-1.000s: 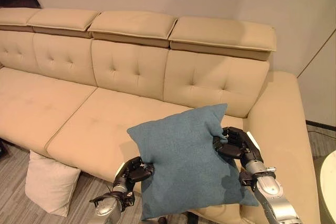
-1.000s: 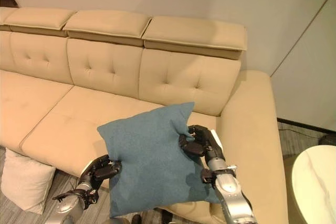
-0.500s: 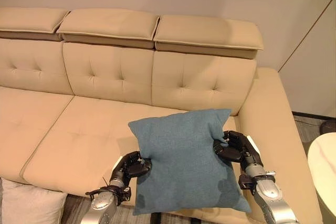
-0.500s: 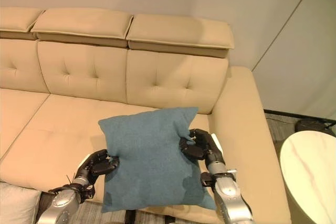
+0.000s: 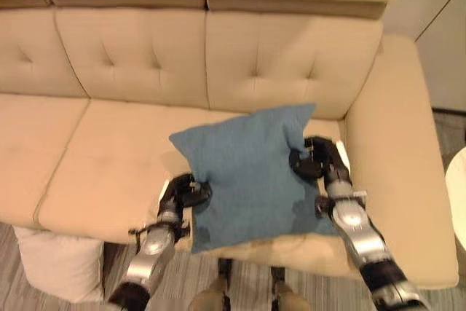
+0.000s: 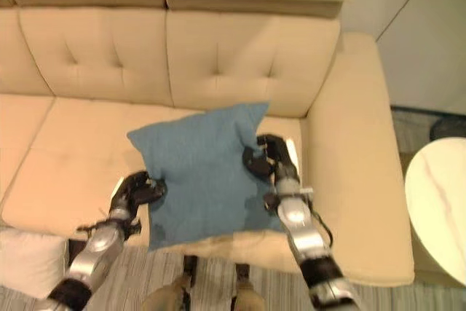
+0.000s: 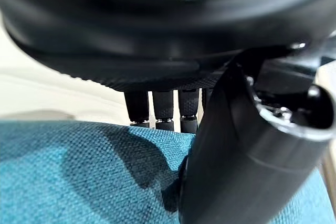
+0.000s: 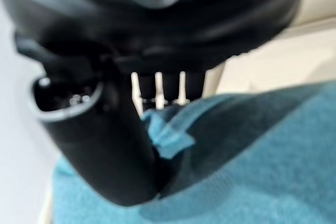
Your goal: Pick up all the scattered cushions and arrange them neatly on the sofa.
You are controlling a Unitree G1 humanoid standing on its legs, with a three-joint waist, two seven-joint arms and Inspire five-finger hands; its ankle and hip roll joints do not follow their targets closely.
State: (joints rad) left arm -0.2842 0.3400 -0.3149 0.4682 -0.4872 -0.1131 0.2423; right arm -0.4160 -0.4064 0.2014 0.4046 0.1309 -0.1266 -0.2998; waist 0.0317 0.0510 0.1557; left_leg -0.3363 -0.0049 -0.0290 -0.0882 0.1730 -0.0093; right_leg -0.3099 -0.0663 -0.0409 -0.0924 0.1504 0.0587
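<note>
A blue cushion (image 5: 247,169) is held over the front of the beige sofa's right seat (image 5: 116,172), tilted, with its upper corner near the backrest. My left hand (image 5: 182,193) pinches its left edge, thumb (image 7: 241,150) on top of the cloth and fingers (image 7: 164,109) behind it. My right hand (image 5: 314,159) grips its right edge, bunching the fabric (image 8: 168,135) between thumb and fingers. A white cushion (image 5: 62,271) lies on the floor at the lower left, against the sofa's front.
The sofa's tufted backrest (image 5: 291,56) and its broad right armrest (image 5: 397,158) bound the seat. A round white marble table (image 6: 440,209) stands to the right of the armrest. Striped grey floor (image 5: 247,285) runs along the sofa's front.
The view has tipped downward and come closer to the sofa. Both hands keep their hold, and the blue cushion has moved further in over the right seat.
</note>
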